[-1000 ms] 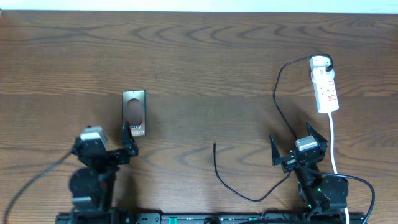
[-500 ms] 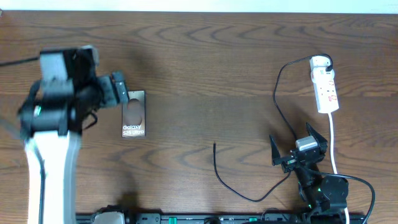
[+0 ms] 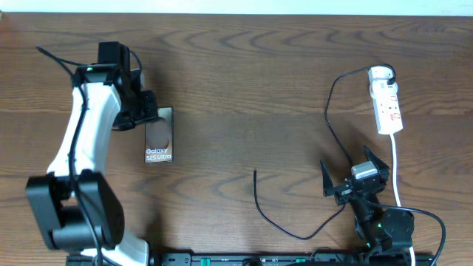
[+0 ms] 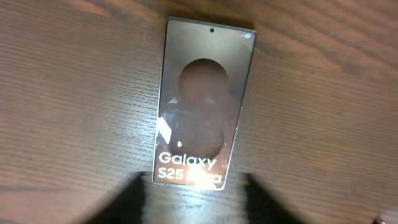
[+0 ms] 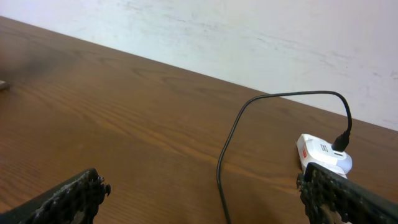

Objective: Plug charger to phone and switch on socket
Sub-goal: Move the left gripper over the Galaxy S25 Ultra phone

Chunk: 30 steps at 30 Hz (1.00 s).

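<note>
**A:** Jaws first. The left gripper (image 3: 151, 114) has them apart, and in the wrist view its fingers (image 4: 130, 200) are two blurred dark shapes on either side of the phone's lettered end.

**B:** The right gripper (image 3: 351, 171) is spread wide too, holding nothing, raised at the near edge of the table (image 3: 236, 66).

**A:** The phone (image 3: 160, 137) lies flat on the wood, left of centre. White lettering reads "Galaxy S25 Ultra" from overhead. From the wrist camera it's "Galaxy S25", with the last word blurred.

**B:** From above, the left gripper covers the phone's far corner. I can't tell whether it's touching.

**A:** The charger cable (image 3: 294, 235) has its free tip on bare wood between the arms, well apart from the phone. It loops towards the right gripper, passes beside it and climbs away.

**B:** It ends at the round white plug head (image 3: 380, 74), which sits in the far end of the power strip (image 3: 387, 107). There are red marks on the strip, too small to read.

**A:** The strip's white cord (image 3: 395, 174) runs back just beside the right gripper. A pale wall (image 5: 249, 31) stands behind the table.
</note>
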{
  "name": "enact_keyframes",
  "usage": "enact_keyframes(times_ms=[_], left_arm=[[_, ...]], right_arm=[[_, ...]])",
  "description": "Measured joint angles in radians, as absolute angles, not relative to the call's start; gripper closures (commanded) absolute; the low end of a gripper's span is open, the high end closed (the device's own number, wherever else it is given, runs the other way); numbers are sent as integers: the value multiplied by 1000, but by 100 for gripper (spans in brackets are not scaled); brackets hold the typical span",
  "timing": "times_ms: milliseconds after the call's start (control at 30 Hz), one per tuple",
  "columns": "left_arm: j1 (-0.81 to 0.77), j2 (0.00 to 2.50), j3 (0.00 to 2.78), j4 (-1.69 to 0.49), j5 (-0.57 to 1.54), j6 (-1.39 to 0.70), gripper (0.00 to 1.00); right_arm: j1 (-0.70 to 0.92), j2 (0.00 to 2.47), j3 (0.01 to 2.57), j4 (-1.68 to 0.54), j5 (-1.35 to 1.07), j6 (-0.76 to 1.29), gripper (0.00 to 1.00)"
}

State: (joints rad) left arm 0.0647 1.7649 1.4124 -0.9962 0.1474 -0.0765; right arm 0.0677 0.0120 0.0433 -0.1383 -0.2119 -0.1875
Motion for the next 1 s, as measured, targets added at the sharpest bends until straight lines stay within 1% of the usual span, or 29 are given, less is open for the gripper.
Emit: enact_keyframes(times_ms=[200,533,767,1000], left_arm=[[65,1830,1412,-985,148,-54,2],[65,1831,1412,-911,147,-28,2],[60,1831,1412,-904,147,-22,2],[19,1831,1412,-881,115,-21,2]], right_arm=[[68,12,43,-138,-212,-187,1],[68,12,43,-138,-212,-187,1],[68,12,43,-138,-212,-187,1],[68,12,43,-138,-212,-187,1]])
